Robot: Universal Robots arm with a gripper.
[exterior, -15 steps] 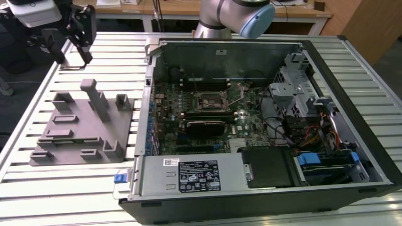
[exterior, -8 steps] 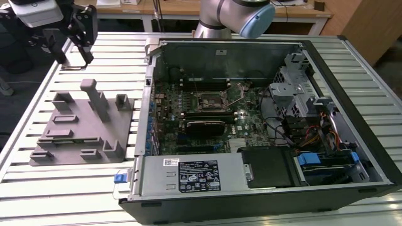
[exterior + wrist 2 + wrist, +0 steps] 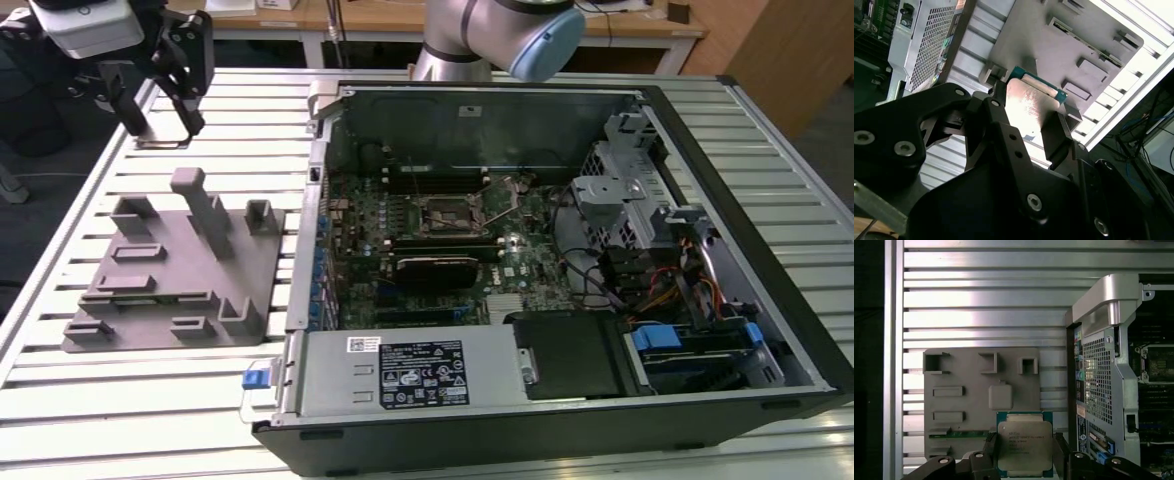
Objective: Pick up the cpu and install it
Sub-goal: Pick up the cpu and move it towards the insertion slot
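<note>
Black jaws clench the cpu (image 3: 1025, 446) by two opposite edges, held above the slatted surface (image 3: 984, 305), near the grey tray (image 3: 969, 371) and beside the open computer case (image 3: 1106, 295).

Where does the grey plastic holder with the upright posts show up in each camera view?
Exterior view: the grey holder lies on the slatted table, at the exterior view's left of the open computer case.
First wrist view: the grey holder lies behind the cpu held in the gripper, beside the case's perforated wall.
Second wrist view: the grey holder lies behind the cpu, with the case alongside it.
Shared landmark: the computer case.
</note>
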